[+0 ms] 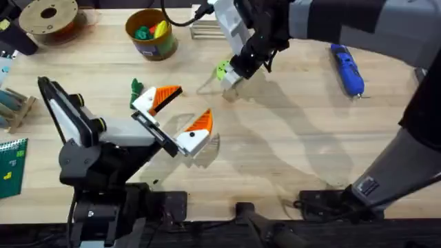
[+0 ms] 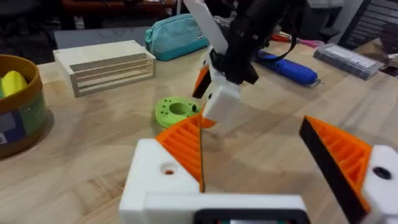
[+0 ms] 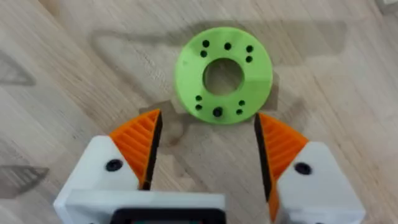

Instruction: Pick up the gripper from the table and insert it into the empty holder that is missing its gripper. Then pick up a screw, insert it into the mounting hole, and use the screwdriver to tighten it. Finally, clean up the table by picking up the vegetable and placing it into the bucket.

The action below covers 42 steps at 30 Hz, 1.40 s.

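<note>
My right gripper [image 1: 234,74] [image 3: 208,146] hovers open just above the table, both white fingers carrying orange ribbed pads [image 3: 140,143], right beside a lime-green disc [image 3: 224,73] [image 1: 222,69]. Nearer the front, my left gripper [image 1: 176,116] [image 2: 261,155] is open with nothing between its orange pads, facing the right gripper [image 2: 211,93]. A small dark green vegetable [image 1: 136,88] lies on the table by the left gripper's far finger. The blue screwdriver [image 1: 346,69] [image 2: 289,67] lies at the right. The orange-yellow bucket [image 1: 150,43] [image 2: 18,106] stands at the back. A loose gripper piece, an empty holder and a screw are out of view.
Green and yellow toy pieces sit inside the bucket. A brown spool [image 1: 48,17] is at the back left, a slatted wooden rack [image 1: 207,27] [image 2: 106,65] behind the disc, and a teal pouch [image 2: 177,34] beyond it. Small items line the left edge [image 1: 14,107].
</note>
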Available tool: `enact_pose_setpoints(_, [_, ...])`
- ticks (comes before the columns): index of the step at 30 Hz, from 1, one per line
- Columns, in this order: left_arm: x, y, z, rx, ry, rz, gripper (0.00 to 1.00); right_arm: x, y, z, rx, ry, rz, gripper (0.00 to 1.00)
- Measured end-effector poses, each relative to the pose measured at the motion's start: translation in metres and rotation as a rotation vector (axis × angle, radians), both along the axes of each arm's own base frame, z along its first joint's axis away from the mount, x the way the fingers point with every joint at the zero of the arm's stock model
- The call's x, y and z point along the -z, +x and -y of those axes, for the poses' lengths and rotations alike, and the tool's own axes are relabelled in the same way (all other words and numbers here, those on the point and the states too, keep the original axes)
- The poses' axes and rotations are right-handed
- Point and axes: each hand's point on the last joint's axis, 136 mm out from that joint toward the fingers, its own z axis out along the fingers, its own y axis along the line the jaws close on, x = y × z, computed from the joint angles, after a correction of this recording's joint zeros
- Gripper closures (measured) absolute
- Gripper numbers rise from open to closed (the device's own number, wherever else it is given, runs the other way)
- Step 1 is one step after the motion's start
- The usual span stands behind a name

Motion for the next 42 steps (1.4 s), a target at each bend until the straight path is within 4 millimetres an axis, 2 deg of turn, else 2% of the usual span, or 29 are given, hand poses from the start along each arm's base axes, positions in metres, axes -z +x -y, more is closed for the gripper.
enact_pose_setpoints(13, [0.000, 0.000, 0.000, 0.000, 0.000, 0.000, 0.028, -0.002, -0.004, -0.015, -0.033, 0.009, 0.021, 0.185])
enact_pose_setpoints(42, [0.000, 0.000, 0.000, 0.000, 0.000, 0.000, 0.028, -0.001, -0.003, -0.015, -0.033, 0.009, 0.021, 0.186])
